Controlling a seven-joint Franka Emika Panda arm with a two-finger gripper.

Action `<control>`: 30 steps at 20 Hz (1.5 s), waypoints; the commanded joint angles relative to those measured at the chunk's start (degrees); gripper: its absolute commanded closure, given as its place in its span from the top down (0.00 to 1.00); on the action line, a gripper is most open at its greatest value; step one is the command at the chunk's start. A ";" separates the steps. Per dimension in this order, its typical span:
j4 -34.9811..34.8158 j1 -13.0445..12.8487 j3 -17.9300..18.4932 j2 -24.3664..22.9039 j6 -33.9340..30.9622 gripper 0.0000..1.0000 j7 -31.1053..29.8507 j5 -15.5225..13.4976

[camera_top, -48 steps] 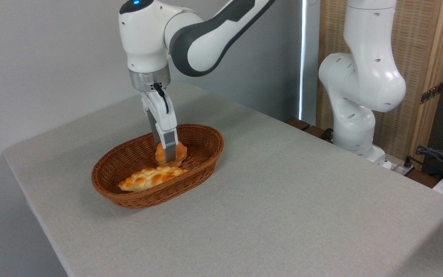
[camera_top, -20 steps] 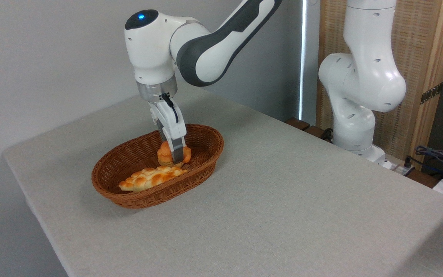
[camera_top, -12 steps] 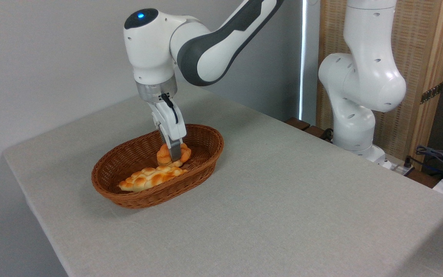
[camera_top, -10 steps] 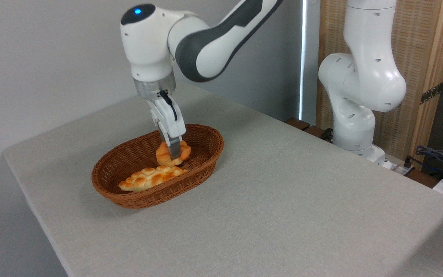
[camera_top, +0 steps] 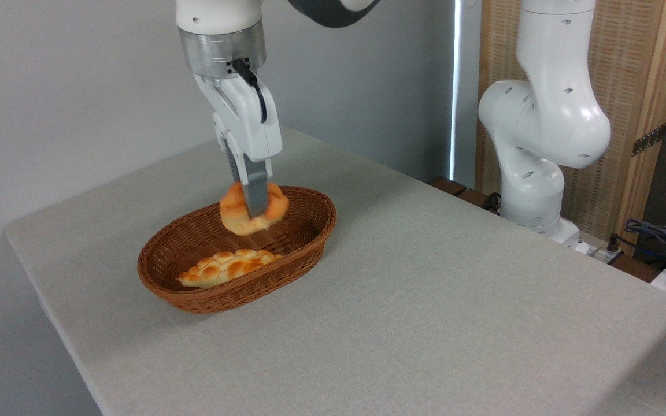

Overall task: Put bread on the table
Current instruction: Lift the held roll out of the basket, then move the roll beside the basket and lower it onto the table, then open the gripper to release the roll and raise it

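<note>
A brown wicker basket [camera_top: 166, 271] sat on the left part of the grey cloth-covered surface [camera_top: 425, 300], with a pale braided loaf [camera_top: 226, 267] lying inside it. Above the basket's far half, the gripper [camera_top: 255, 209] pointed down, clamped on the bread [camera_top: 235, 211], which hung clear of the basket floor and looked slightly blurred, so its knotted top was hard to make out. The arm's white base [camera_top: 535, 173] stood at the right, beyond the surface's far edge.

Orange-golden bread [camera_top: 235, 215], brown woven basket [camera_top: 304, 245], light grey table [camera_top: 425, 300].
</note>
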 commanded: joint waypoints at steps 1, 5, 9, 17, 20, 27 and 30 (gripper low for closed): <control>1.31 -0.54 1.44 4.39 4.03 0.25 2.65 7.91; 0.96 -0.36 2.59 11.77 11.77 0.33 2.30 13.09; 0.96 1.04 2.59 16.27 14.43 0.59 2.38 13.63; 1.05 1.22 2.50 16.27 14.51 1.00 2.47 13.55; 1.05 1.22 2.50 16.27 14.51 1.00 2.47 13.55; 1.05 1.22 2.50 16.01 14.25 1.00 2.29 13.55; 1.40 1.57 2.41 14.79 13.90 1.00 2.30 12.85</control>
